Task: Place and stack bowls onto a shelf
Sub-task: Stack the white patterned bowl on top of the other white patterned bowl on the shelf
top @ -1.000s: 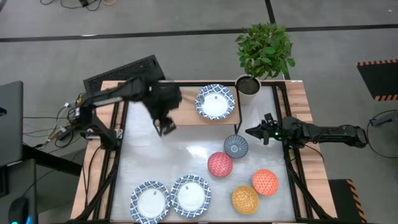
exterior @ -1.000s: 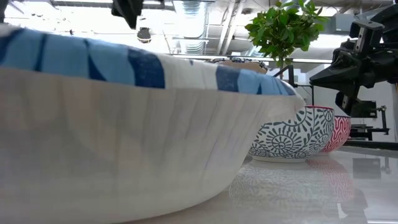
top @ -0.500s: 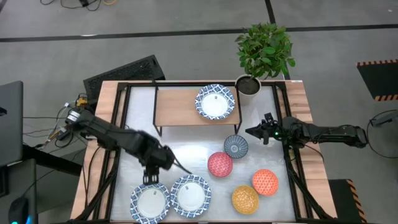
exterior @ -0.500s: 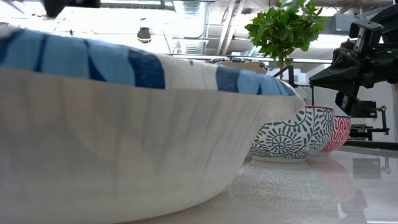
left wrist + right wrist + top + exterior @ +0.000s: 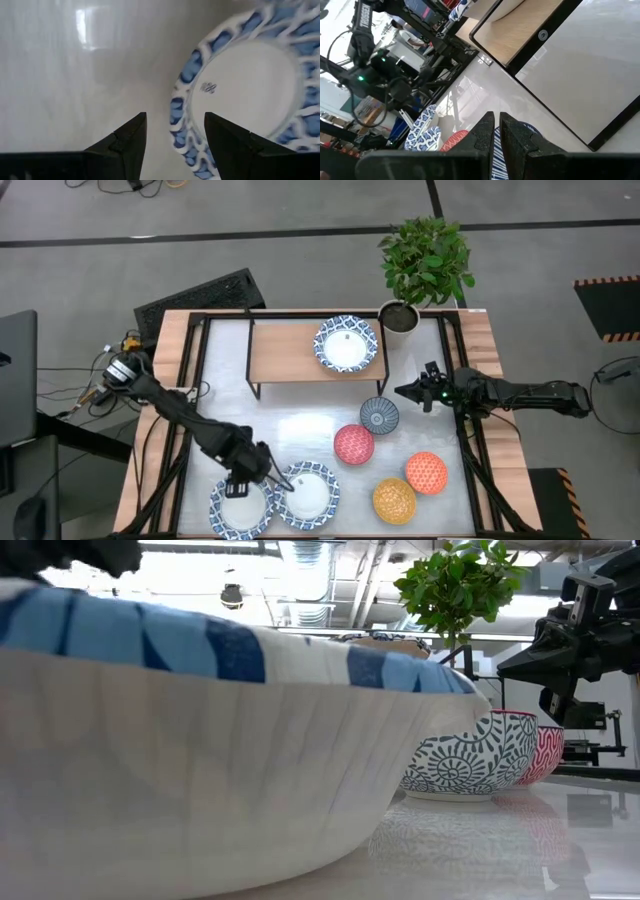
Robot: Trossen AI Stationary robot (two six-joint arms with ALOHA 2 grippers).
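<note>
One wide blue-and-white bowl [image 5: 346, 343] sits on the light-wood shelf [image 5: 285, 355], at its right end. Two more wide bowls [image 5: 240, 505] [image 5: 307, 492] rest side by side at the table's near edge. My left gripper [image 5: 252, 473] hovers open just above them; in the left wrist view [image 5: 175, 131] a bowl's patterned rim [image 5: 181, 112] lies under the gap between the fingers. The grey-blue [image 5: 379, 415], pink-red [image 5: 353, 444], orange-red [image 5: 427, 473] and yellow-orange [image 5: 394, 500] small bowls stand at near right. My right gripper [image 5: 403, 392] waits shut beside the grey-blue bowl.
A potted plant [image 5: 425, 265] stands at the table's far right corner, beside the shelf. The black table frame [image 5: 190, 390] runs along both sides. The shelf's left part is bare wood. In the low view a wide bowl [image 5: 200, 740] fills the foreground.
My left arm has swung from above the shelf's left end toward the table's near edge and dropped down over the two wide bowls there. The bowls and my right arm have stayed put.
</note>
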